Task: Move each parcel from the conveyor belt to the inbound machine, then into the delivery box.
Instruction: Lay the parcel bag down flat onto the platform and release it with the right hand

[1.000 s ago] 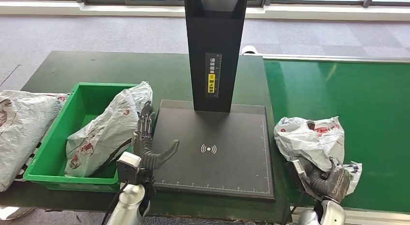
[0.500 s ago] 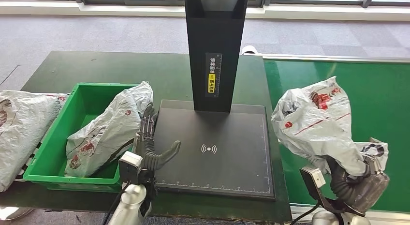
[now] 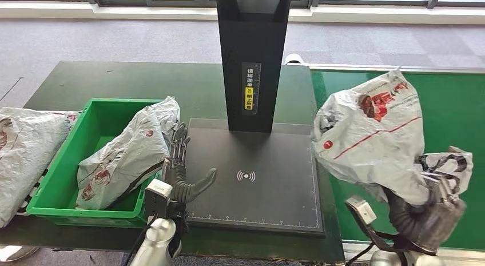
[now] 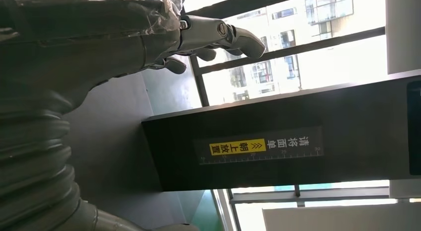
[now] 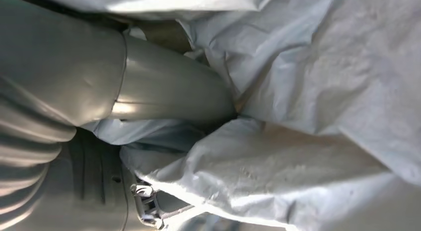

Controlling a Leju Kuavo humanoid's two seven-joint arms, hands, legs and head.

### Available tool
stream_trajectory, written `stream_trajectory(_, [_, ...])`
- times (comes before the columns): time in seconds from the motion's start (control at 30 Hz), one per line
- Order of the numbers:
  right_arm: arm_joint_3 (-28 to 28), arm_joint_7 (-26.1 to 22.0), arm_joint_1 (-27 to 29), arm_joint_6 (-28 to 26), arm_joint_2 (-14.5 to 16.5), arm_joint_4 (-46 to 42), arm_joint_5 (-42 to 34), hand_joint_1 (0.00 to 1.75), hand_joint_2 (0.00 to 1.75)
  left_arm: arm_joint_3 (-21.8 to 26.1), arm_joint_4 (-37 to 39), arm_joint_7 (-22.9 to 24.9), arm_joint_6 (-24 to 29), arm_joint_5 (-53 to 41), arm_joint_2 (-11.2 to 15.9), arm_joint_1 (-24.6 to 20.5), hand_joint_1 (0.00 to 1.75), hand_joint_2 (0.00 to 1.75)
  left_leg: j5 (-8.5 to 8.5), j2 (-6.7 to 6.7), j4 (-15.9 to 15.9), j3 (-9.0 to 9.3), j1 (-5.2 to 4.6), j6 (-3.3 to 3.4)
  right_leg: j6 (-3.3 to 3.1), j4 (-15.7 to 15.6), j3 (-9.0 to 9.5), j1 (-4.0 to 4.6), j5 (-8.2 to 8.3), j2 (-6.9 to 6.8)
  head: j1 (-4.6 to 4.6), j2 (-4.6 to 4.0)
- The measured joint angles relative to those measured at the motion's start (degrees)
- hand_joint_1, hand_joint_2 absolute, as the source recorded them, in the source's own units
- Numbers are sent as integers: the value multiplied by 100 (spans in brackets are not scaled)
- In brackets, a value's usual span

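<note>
The right hand (image 3: pixel 426 211) is clamped on a grey parcel (image 3: pixel 369 134), held raised above the conveyor belt (image 3: pixel 452 111) at its left edge, beside the inbound machine (image 3: pixel 251 174). In the right wrist view the thumb presses into the wrinkled plastic (image 5: pixel 308 92). The left hand (image 3: pixel 180 171) holds nothing, fingers extended and thumb apart, at the left edge of the machine's platform. A second parcel (image 3: pixel 128 154) lies tilted in the green delivery box (image 3: pixel 63 180), against its right wall. A third bag (image 3: pixel 23 151) rests at the table's left edge.
</note>
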Motion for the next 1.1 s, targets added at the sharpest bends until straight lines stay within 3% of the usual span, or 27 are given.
stream_trajectory(0.1, [508,780,-117,164,-35,798,1139,175,175,-7,0,0,-14,24,1,-1,0,175,2,5,0,1,2,0,0,0,0,2,0,5,-1,0])
stream_trajectory(0.27, [1278,1344,-428,464,-174,2328,1422,175,175,-9,-31,0,-5,35,8,6,0,175,7,2,0,0,3,-1,-3,1,2,2,2,0,-1,0])
stream_trajectory(0.57, [1890,1459,-800,778,-358,3726,1257,175,175,-9,-170,0,7,40,15,31,0,175,3,-2,0,-4,3,1,-2,0,-2,2,2,-1,-1,0])
stream_trajectory(0.7, [2006,1403,-848,883,-408,3905,1088,175,175,-9,-201,0,5,23,15,35,0,175,3,-2,0,-4,3,1,-2,-1,-2,2,2,0,-1,0])
stream_trajectory(0.87, [2138,1003,-851,1056,-437,3933,608,175,175,-8,-210,0,-6,14,15,36,0,175,3,-1,0,0,3,1,-2,-1,-2,3,2,5,-1,0])
stream_trajectory(1.1, [2234,955,-851,1074,-454,3957,559,175,175,-9,-213,0,-7,11,15,36,0,175,4,-1,0,0,3,0,-3,0,-1,3,2,5,-1,0])
